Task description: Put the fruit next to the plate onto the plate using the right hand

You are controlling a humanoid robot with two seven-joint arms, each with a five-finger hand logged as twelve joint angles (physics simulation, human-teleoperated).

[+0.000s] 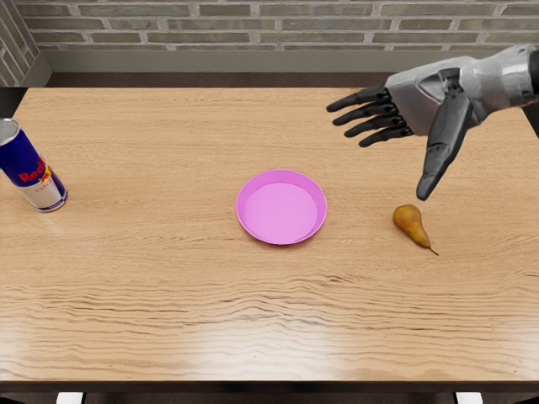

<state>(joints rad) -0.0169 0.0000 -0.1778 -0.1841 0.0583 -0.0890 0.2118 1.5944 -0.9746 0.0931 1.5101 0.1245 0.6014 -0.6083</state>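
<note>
You find the plate (281, 208) near the middle of the surface (168, 295). The pear (408, 221) lies on the surface to the right of the plate, near it but apart from it, and its stem points to the right and toward the near edge. The can (30, 167) stands at the left edge of the surface, well apart from the plate. The right hand (421, 105) comes in from the right and hangs above the surface, behind the pear; its spread fingers reach to the left and hold nothing. Behind the far edge stands a wall (253, 17).
</note>
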